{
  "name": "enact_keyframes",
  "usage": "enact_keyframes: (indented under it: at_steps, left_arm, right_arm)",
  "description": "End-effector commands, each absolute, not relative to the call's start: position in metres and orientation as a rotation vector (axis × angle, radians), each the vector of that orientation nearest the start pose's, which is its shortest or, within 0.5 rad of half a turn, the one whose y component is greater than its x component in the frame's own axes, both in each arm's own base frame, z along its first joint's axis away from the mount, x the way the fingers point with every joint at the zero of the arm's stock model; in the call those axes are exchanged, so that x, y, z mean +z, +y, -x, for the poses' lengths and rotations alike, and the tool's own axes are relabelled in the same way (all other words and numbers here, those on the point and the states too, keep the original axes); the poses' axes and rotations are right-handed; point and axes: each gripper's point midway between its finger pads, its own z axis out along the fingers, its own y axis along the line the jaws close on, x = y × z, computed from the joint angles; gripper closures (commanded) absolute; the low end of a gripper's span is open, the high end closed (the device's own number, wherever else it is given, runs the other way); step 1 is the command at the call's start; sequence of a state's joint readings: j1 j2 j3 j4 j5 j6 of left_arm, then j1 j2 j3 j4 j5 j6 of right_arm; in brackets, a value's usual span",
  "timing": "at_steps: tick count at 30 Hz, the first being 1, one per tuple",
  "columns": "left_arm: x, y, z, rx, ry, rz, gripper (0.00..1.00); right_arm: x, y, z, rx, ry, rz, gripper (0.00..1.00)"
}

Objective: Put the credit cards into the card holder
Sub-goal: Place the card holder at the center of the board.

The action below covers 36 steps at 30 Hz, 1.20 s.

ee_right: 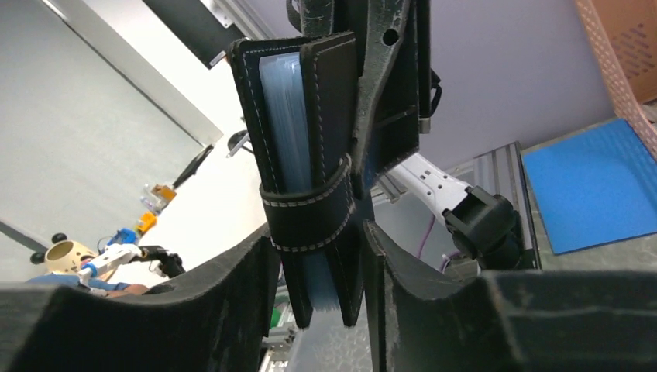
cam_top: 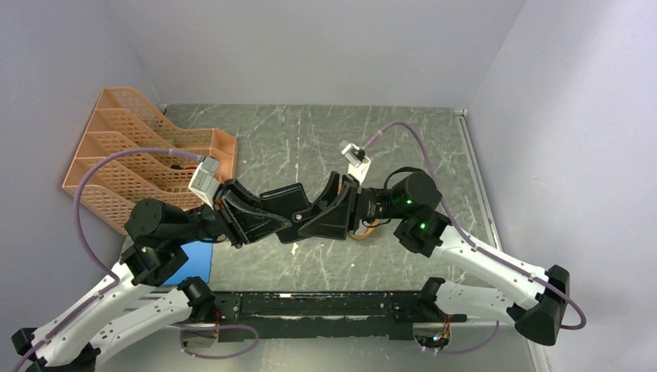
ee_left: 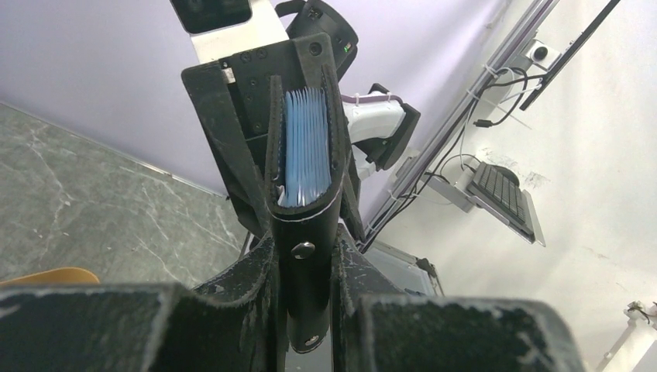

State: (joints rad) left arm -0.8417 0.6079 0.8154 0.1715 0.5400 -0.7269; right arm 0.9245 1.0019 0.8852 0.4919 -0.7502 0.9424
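The black card holder (cam_top: 283, 200) hangs in the air between my two arms, above the middle of the table. My left gripper (ee_left: 306, 314) is shut on its spine end, by the metal snap (ee_left: 303, 249). Bluish inner pockets (ee_left: 306, 147) show between the two covers. My right gripper (ee_right: 318, 298) comes from the opposite side, its fingers closing on both covers of the card holder (ee_right: 310, 155), just below the stitched strap (ee_right: 308, 217). From above, the left gripper (cam_top: 267, 217) and the right gripper (cam_top: 321, 215) meet nose to nose. The credit cards are out of view.
An orange mesh file rack (cam_top: 147, 159) stands at the back left. A flat blue pad (cam_top: 195, 262) lies near the left arm's base. An orange tray (cam_top: 364, 231) peeks out under the right wrist. Grey walls close in on three sides.
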Motion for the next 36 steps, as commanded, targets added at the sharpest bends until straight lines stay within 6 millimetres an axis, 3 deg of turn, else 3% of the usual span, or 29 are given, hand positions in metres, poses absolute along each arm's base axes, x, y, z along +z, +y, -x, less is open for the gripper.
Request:
enact_keyframes:
  at_steps: [1,3,6,8,10,13,14,17,19,20,24,32,36]
  left_arm:
    - [0.443,-0.248,-0.069,-1.642,1.212,-0.629,0.93]
    - [0.444,-0.247,-0.069,-1.639,1.208,-0.626,0.88]
    - [0.445,-0.245,-0.069,-1.630,1.204,-0.623,0.73]
    - [0.446,-0.244,-0.069,-1.620,1.206,-0.621,0.55]
    - [0.446,-0.240,-0.074,-1.582,1.234,-0.584,0.29]
    - [0.435,-0.217,-0.101,-1.395,1.359,-0.418,0.05]
    - [0.436,-0.201,-0.114,-1.303,1.373,-0.319,0.03]
    - [0.407,-0.136,-0.149,-0.985,1.511,0.022,0.03]
    - [0.395,-0.102,-0.157,-0.843,1.524,0.143,0.03]
    - [0.391,-0.095,-0.156,-0.817,1.530,0.153,0.03]
    - [0.365,-0.090,-0.159,-0.743,1.622,0.168,0.03]
    - [0.333,-0.111,-0.159,-0.772,1.728,0.119,0.06]
    - [0.326,-0.118,-0.159,-0.813,1.726,0.119,0.05]
  right_arm:
    - [0.409,0.344,-0.064,1.914,1.423,0.834,0.58]
    - [0.407,0.348,-0.063,1.891,1.432,0.836,0.67]
    - [0.402,0.353,-0.067,1.794,1.465,0.837,0.85]
    - [0.401,0.355,-0.071,1.723,1.478,0.821,0.95]
    - [0.400,0.355,-0.079,1.651,1.500,0.781,1.00]
    - [0.389,0.347,-0.111,1.467,1.597,0.636,1.00]
    - [0.380,0.342,-0.124,1.391,1.645,0.577,1.00]
    - [0.340,0.324,-0.171,1.095,1.824,0.374,1.00]
    - [0.308,0.324,-0.188,0.983,1.936,0.358,1.00]
    - [0.292,0.327,-0.194,0.954,1.990,0.357,1.00]
    - [0.239,0.348,-0.212,0.977,2.117,0.332,1.00]
    - [0.164,0.401,-0.233,1.089,2.286,0.234,1.00]
    - [0.133,0.419,-0.257,1.033,2.336,0.151,1.00]
